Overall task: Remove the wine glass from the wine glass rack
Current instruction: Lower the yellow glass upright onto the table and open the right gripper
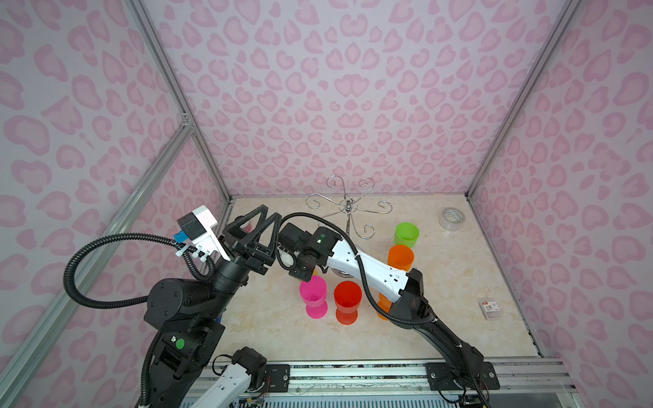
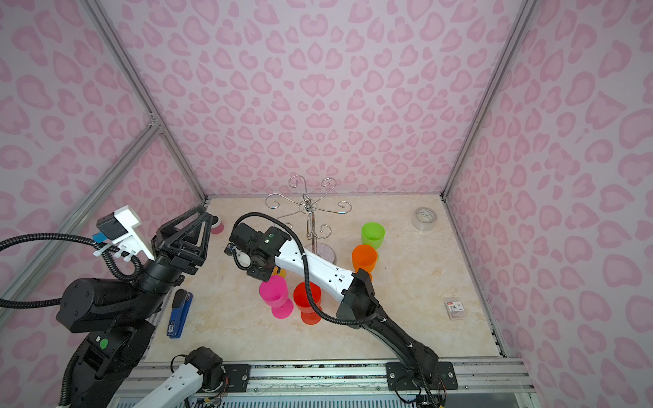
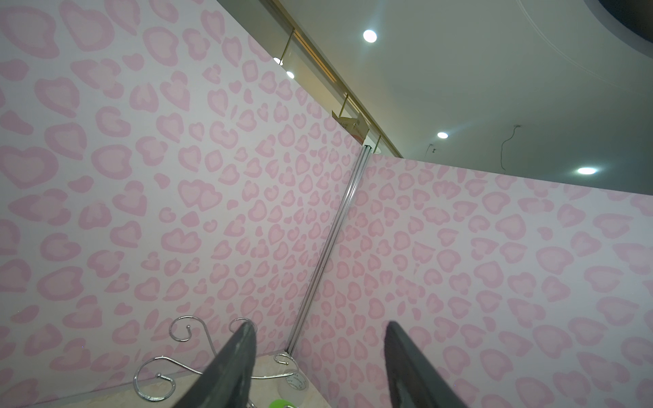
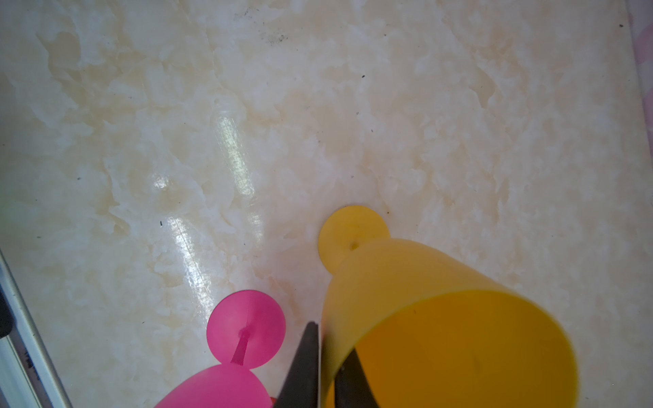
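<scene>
Pink heart-print walls (image 1: 353, 88) box me in, joined by aluminium posts (image 3: 328, 247); my worktop (image 1: 470, 268) is cream marble; round ceiling lights (image 3: 369, 35) glow overhead.

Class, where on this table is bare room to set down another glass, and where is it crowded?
Bare: front strip between red glass and rail; right side between tape roll and small box. Crowded: around the rack.

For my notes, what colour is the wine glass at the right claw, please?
Yellow wine glass; best in the right wrist view.

wine glass rack (image 1: 348, 205): shiny chrome wire | yellow wine glass (image 4: 406, 282): matt plastic | table (image 4: 247, 106): glossy marble-look
</scene>
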Robot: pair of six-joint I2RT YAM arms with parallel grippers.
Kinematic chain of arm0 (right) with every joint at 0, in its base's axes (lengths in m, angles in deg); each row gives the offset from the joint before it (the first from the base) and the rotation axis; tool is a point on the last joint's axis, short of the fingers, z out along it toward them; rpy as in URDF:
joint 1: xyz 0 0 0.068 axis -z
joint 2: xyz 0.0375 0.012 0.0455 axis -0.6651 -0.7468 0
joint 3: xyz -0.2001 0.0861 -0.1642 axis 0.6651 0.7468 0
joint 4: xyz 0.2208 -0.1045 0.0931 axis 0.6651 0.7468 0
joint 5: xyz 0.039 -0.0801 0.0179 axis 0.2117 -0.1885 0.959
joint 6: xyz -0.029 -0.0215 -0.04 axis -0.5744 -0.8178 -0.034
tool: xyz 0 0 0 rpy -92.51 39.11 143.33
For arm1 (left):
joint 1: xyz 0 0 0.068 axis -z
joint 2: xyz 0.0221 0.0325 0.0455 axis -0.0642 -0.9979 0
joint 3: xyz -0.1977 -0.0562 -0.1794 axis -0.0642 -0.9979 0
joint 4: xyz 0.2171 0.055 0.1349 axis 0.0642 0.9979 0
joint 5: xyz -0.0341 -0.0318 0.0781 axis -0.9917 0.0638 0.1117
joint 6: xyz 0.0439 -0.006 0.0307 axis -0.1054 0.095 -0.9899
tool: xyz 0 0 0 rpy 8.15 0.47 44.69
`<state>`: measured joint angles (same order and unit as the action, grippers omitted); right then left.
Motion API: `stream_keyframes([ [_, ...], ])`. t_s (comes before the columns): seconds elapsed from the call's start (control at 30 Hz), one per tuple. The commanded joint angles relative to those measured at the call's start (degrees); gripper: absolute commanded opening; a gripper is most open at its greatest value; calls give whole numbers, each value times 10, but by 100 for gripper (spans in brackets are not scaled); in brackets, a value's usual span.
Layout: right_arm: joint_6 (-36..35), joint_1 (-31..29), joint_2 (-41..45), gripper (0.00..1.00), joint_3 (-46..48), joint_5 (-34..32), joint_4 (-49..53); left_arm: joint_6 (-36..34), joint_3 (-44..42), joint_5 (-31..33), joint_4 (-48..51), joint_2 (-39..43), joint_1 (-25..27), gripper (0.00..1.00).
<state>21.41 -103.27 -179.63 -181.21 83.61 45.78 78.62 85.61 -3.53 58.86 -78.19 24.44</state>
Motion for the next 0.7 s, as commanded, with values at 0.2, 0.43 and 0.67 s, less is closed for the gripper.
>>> stream_keyframes([
  [0.2, 5, 1, -2, 17, -4, 0, 6, 0, -2, 0, -23, 2, -1, 60],
  [0.43, 5, 0, 8, 22, -4, -10, 7, -1, -4, 1, -23, 4, -1, 60],
  [0.67, 4, -6, 20, 23, -3, -5, 12, 2, -4, 1, -24, 2, -1, 60],
])
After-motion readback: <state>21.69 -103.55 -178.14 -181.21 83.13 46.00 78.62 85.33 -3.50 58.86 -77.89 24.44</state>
